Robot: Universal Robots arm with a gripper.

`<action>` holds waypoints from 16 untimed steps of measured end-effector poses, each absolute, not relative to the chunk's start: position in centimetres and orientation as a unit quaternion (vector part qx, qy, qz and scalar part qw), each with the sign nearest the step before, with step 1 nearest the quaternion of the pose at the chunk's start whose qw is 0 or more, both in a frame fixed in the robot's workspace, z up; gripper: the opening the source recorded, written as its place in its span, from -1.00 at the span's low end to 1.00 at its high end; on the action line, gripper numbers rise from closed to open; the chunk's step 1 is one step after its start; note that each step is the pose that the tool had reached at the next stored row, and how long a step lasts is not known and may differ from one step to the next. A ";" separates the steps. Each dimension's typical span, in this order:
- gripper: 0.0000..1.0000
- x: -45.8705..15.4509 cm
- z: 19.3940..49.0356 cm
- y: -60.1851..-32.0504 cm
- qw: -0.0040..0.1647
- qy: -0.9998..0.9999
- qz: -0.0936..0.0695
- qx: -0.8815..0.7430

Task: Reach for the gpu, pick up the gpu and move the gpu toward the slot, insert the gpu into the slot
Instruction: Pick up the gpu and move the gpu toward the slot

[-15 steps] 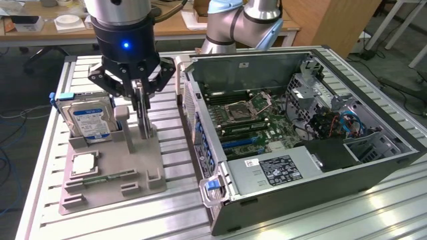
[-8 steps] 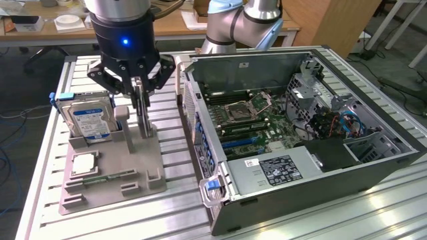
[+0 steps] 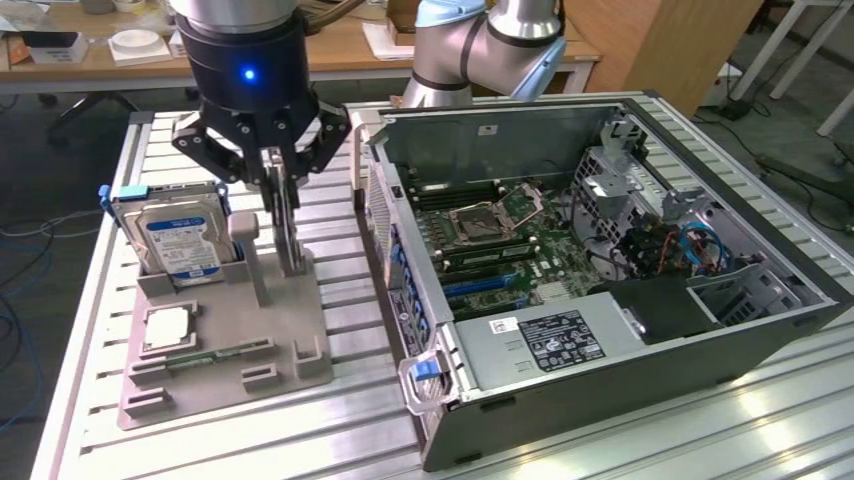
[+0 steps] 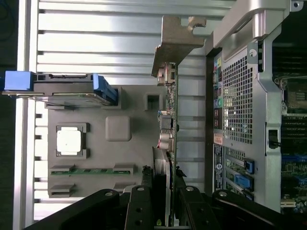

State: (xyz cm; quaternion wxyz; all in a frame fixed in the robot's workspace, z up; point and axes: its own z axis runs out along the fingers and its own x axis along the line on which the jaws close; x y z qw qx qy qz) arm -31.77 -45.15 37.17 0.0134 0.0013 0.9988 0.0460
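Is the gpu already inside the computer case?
No: the gpu stands upright on the gray holder outside the case, clamped in the gripper.

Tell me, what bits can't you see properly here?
- Fan of the gpu: exterior and wrist views see the card edge-on, so its face is hidden.
- Gripped end of the gpu: wrist view, covered by the gripper.
- Hard drive bottom: exterior view, hidden inside its grey holder.
- The slot: exterior view, too small to pick out inside the computer case.
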 end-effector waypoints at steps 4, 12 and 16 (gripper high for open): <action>-0.46 -31.8 37.4 -45.1 0.013 0.999 0.046 0.001; -0.46 -31.8 37.7 -45.2 0.013 0.999 0.031 0.001; -0.46 -31.8 38.0 -45.1 0.013 0.999 0.031 0.001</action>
